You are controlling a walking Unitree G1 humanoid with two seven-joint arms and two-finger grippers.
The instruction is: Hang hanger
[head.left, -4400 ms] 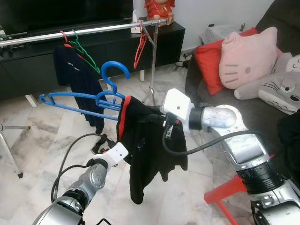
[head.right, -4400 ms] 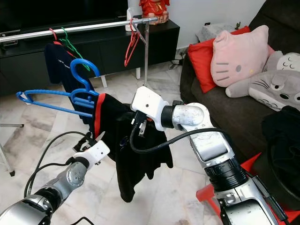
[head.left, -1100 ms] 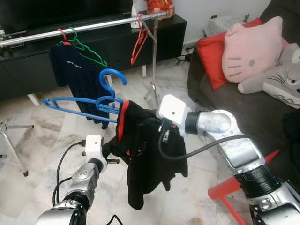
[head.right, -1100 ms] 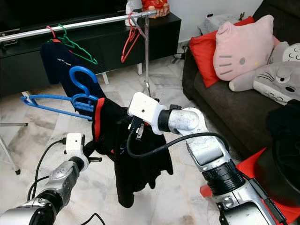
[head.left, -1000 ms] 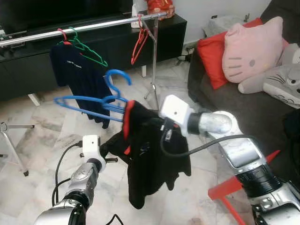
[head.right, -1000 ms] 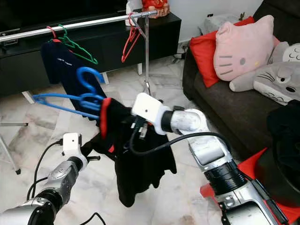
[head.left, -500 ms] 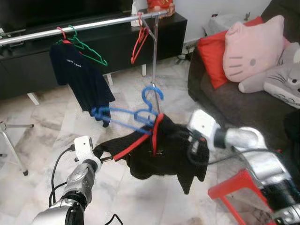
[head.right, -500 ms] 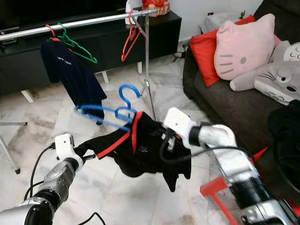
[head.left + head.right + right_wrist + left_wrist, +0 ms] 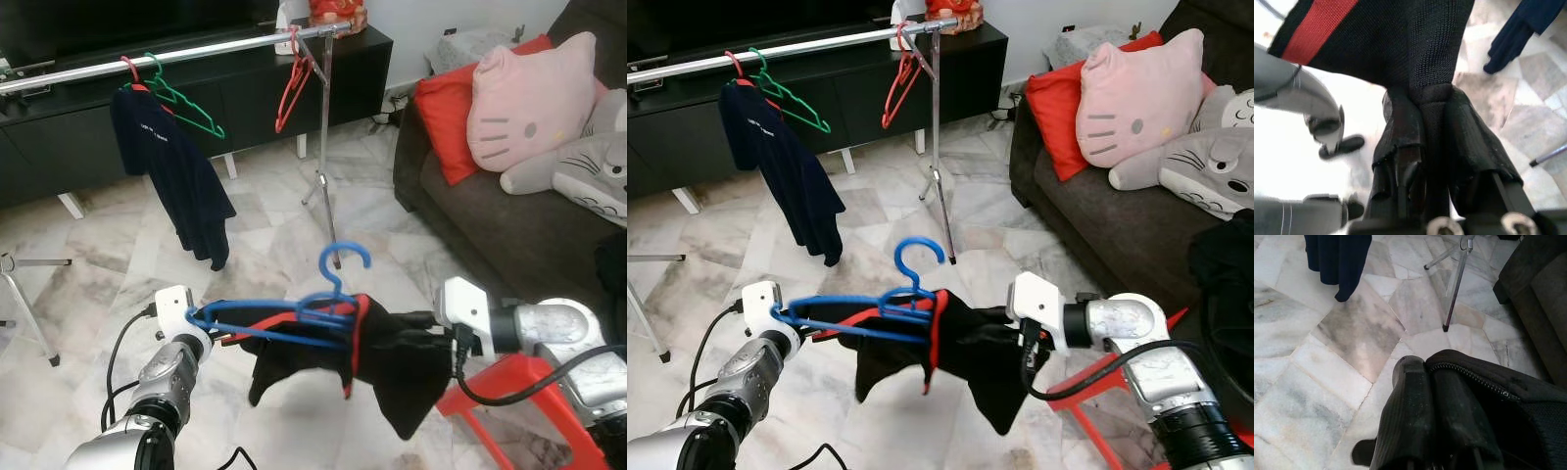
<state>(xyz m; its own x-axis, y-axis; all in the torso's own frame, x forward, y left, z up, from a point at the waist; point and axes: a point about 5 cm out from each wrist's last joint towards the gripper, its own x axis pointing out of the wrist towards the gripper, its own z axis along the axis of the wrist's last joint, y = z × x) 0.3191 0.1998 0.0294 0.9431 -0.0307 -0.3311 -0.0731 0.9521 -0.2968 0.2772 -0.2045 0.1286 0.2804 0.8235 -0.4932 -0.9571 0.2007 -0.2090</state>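
A: Where is the blue hanger?

B: Low over the marble floor, near the robot, lying almost level with its hook pointing up. It carries a black garment with a red stripe, stretched between the two arms.

A: And the grippers?

B: The right gripper is clenched on a fold of the black garment at the right. The left gripper has its fingers pressed together against black cloth with a zipper edge (the wrist view shows this close up), at the hanger's left end.

A: The rail?

B: The silver rail stands far off, in front of the black cabinet, holding a navy shirt, a green hanger and a red hanger. A sofa with a pink cushion is at the right.
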